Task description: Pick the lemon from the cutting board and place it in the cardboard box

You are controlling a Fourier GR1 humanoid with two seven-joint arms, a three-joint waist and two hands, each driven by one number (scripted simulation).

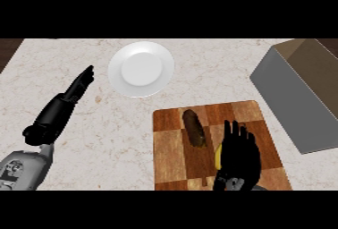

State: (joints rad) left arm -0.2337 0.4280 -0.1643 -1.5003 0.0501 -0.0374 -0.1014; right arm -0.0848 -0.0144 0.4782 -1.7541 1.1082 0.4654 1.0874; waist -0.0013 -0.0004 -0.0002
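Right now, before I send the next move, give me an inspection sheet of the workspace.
Surface: pale marble-look counter, with a checkered wooden cutting board at lower centre-right.
Job's things: lemon on the board, only a yellow sliver showing at the right hand's edge; cardboard box at the right, open, beside the board.
Clutter: white plate at upper centre; brown oblong item lying on the board, what it is cannot be told.
Hands: right hand over the lemon, fingers straight, no grasp seen; left hand open over the counter left of the plate, holding nothing.
Cables: nothing seen.
Surroundings: dark strip past the counter's far left corner.
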